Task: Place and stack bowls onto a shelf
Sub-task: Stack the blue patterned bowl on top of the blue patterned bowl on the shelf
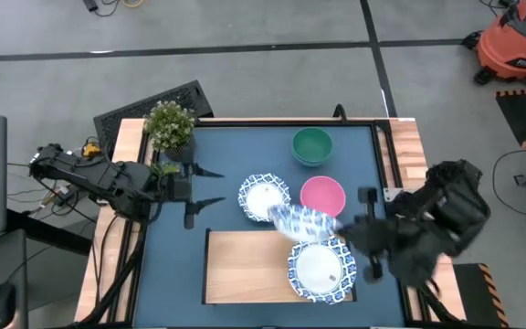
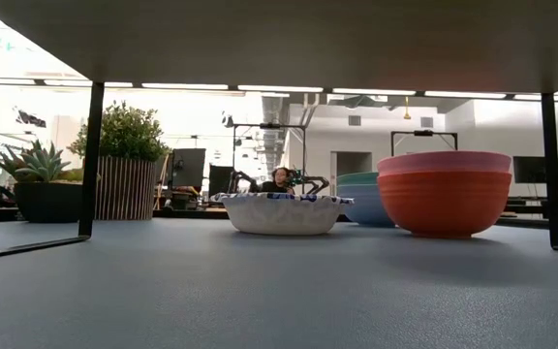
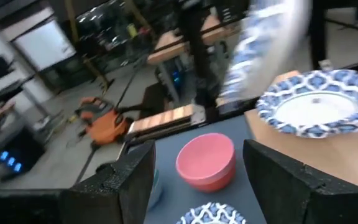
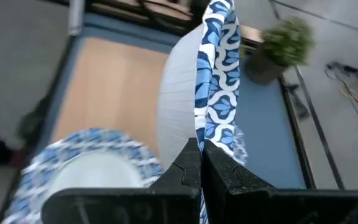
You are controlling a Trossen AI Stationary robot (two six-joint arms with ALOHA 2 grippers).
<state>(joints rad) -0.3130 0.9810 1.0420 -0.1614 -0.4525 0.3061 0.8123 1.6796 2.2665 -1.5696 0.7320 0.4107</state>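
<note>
Blue table, shelf (image 1: 245, 265) holds one bowl (image 1: 320, 270). Right gripper (image 4: 201, 163) pinches patterned bowl's (image 4: 194, 99) rim, tilted above. Next: level, lower, nest. Left gripper (image 3: 194, 180) released, waiting.

No legible text or labels except the brand label on the orange vacuum.

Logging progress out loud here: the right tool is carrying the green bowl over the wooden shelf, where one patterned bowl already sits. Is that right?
Not quite. The right tool is shut on the rim of a blue-patterned white bowl, as the right wrist view shows. The green bowl sits untouched on the blue surface in the high view. The rest holds: one patterned bowl already sits on the wooden shelf.
</note>
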